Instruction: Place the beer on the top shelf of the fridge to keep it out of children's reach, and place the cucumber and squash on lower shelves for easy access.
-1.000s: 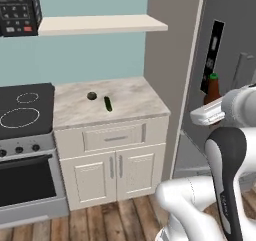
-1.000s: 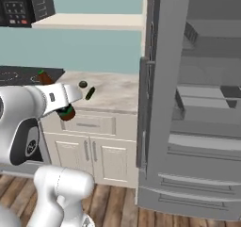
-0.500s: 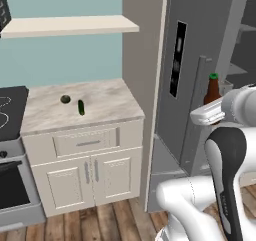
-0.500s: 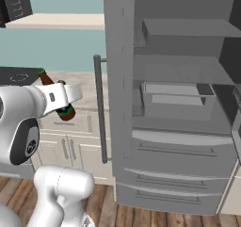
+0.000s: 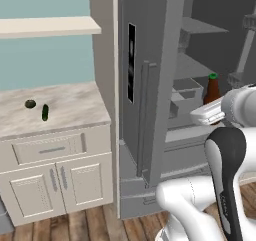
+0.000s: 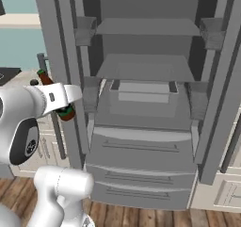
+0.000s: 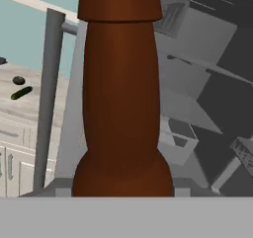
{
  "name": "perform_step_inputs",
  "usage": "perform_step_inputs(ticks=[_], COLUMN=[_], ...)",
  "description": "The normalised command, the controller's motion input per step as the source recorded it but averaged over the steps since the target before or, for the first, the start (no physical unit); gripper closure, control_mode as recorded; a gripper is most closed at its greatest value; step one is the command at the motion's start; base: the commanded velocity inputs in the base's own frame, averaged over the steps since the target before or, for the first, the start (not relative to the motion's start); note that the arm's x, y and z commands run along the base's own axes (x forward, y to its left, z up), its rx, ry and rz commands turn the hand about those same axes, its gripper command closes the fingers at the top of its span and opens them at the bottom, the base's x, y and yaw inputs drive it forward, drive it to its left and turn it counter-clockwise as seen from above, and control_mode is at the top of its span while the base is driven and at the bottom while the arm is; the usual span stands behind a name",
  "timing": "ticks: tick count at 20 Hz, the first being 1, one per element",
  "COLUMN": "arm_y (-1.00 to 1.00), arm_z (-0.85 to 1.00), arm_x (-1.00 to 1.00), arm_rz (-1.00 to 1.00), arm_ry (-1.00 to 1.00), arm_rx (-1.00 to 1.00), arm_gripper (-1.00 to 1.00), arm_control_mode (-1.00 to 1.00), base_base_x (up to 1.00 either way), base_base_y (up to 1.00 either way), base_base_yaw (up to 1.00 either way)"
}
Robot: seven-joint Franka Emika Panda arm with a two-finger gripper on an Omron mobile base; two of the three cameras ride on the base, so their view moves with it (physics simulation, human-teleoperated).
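My gripper (image 6: 62, 99) is shut on the beer (image 7: 121, 94), a brown bottle held in front of the open fridge (image 6: 141, 127). In the left base view the beer's (image 5: 212, 89) neck rises above the white hand (image 5: 212, 113). From the right, its (image 6: 45, 77) green-capped neck leans left and its green label sits below the hand. The top shelf (image 6: 148, 27) lies high inside, with lower shelves (image 6: 146, 67) and a bin (image 6: 143, 92) beneath. The cucumber (image 5: 45, 112) and the squash (image 5: 30, 104) lie close together on the marble counter (image 5: 70, 107), far left of the gripper.
The fridge's open grey door (image 5: 145, 85) with its bar handle (image 7: 47, 99) stands between the counter and the fridge's inside. Door racks (image 6: 211, 33) flank the shelves. Drawers (image 6: 141, 150) fill the fridge's lower part. A wall shelf (image 5: 50, 26) hangs over the counter.
The whole picture has shifted: the base has moved towards the fridge, so counter and stove slid off to the left. The beer stays in the gripper.
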Motion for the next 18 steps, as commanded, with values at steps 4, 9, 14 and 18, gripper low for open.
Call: perform_step_inputs(ticks=[4,9,14,18], arm_y=[0.0,0.0,0.0,0.0], arm_z=[0.0,0.0,0.0,0.0], arm_x=[0.0,0.0,0.0,0.0], arm_rz=[0.0,0.0,0.0,0.0], arm_ry=[0.0,0.0,0.0,0.0], arm_rx=[0.0,0.0,0.0,0.0], arm_gripper=[1.0,1.0,1.0,1.0], arm_control_mode=[1.0,1.0,1.0,1.0], base_base_x=[0.0,0.05,0.15,0.23], base_base_y=[-0.69,-0.56,-0.47,-0.39], base_base_yaw=[-0.03,0.0,0.0,0.0])
